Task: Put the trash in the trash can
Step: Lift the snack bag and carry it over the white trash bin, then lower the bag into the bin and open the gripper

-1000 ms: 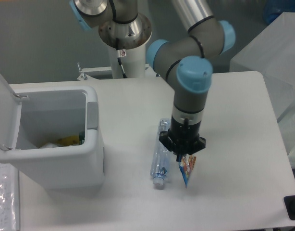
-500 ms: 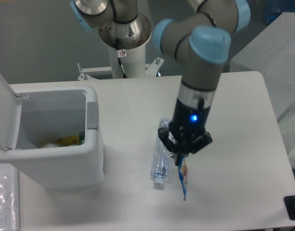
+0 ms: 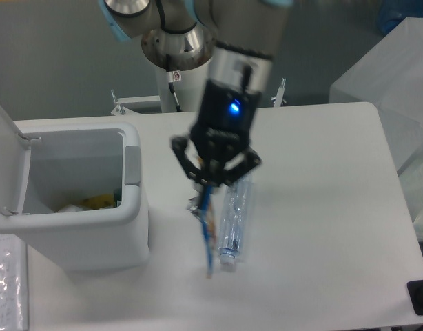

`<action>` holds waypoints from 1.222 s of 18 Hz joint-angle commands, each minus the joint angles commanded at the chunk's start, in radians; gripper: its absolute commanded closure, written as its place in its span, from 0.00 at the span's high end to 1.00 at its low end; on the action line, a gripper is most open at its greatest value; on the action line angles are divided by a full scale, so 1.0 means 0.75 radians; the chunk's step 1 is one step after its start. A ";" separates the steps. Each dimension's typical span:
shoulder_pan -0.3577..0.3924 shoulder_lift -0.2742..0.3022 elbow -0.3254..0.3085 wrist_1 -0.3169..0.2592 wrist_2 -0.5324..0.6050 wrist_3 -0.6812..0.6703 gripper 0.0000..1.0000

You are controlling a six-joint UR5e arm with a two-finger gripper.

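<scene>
I see the gripper (image 3: pixel 210 185) clamped on the top edge of the snack packet (image 3: pixel 207 227), which hangs edge-on below it, raised off the table (image 3: pixel 322 207) between the trash can (image 3: pixel 94 207) and the bottle (image 3: pixel 234 221). The bottle lies flat on the white tabletop, its white cap toward the near edge, just beside the dangling packet. The trash can stands at the table's left side with its lid (image 3: pixel 5 165) swung open to the left and a grey latch tab on the rim facing the arm; some yellow and white scraps show at the bottom. Behind the table I see a grey floor, the arm's white pedestal (image 3: pixel 180 83), and translucent plastic sheeting (image 3: pixel 397 76) at the right.
</scene>
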 joint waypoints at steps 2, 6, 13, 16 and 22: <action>-0.047 0.068 -0.022 -0.002 -0.008 -0.016 0.00; -0.147 0.160 -0.124 -0.012 -0.004 0.004 0.00; -0.254 0.246 -0.245 -0.006 -0.004 0.043 0.00; -0.258 0.215 -0.276 0.002 -0.004 0.045 0.04; -0.256 0.158 -0.393 0.012 0.057 0.274 1.00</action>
